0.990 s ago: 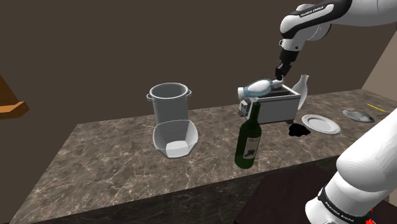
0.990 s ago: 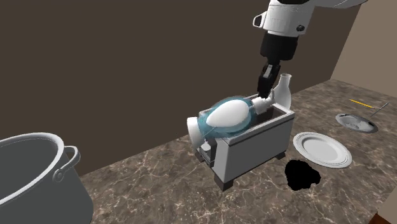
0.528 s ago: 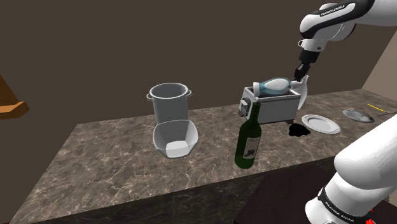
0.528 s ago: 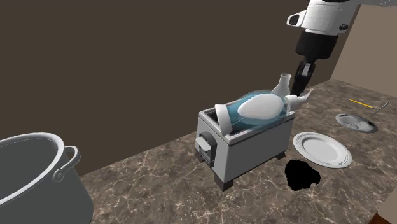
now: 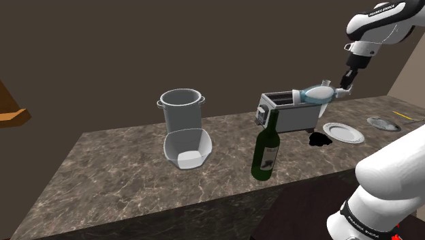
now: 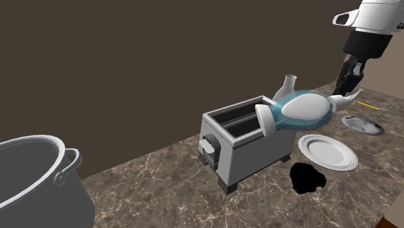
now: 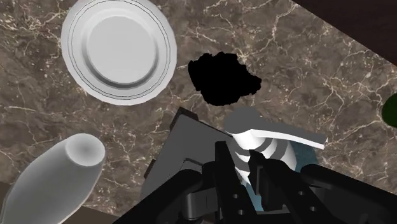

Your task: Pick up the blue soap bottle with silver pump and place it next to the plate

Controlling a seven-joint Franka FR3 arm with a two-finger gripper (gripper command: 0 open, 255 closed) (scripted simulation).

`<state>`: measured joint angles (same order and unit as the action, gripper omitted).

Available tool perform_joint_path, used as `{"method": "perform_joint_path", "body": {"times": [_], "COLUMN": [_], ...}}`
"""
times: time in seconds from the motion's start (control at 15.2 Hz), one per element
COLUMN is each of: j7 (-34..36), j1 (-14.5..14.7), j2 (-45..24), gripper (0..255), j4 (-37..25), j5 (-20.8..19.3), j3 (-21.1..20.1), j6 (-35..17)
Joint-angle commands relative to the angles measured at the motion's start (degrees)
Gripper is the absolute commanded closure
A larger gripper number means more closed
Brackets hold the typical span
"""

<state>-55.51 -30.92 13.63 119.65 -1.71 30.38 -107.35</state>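
Pale-blue soap bottle (image 6: 304,109): rigid, likely slick. End effector (image 6: 345,85) clamped on its pump end, body cantilevered sideways; may pivot, mid-body hold steadier.

The soap bottle (image 6: 304,109) is blue and white, the plate (image 6: 328,152) white, the counter (image 5: 122,177) veined brown.

The light is dim and even. The wall (image 5: 102,41) reads dark brown and the marbled counter (image 5: 136,170) muted, while the white arm (image 5: 381,17), plate (image 6: 328,152) and pot (image 5: 182,109) look brightest, softly shaded.
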Motion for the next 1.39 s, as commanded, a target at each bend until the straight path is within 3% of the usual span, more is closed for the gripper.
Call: {"method": "perform_joint_path", "body": {"times": [0.0,0.73,1.06,1.32], "j7": [-2.89,-20.63,-30.52,-39.03], "j1": [-1.05,-6.44,-9.72,-14.36], "j2": [-0.37,-7.08,-14.13,-21.74], "gripper": [255,255,255,255], "j4": [-0.19,-7.53,-13.6,-19.92], "j5": [-0.24,1.95,6.55,12.17], "j3": [1.84,13.07,18.21,21.07], "j6": [-0.1,2.2,3.91,6.2]}}
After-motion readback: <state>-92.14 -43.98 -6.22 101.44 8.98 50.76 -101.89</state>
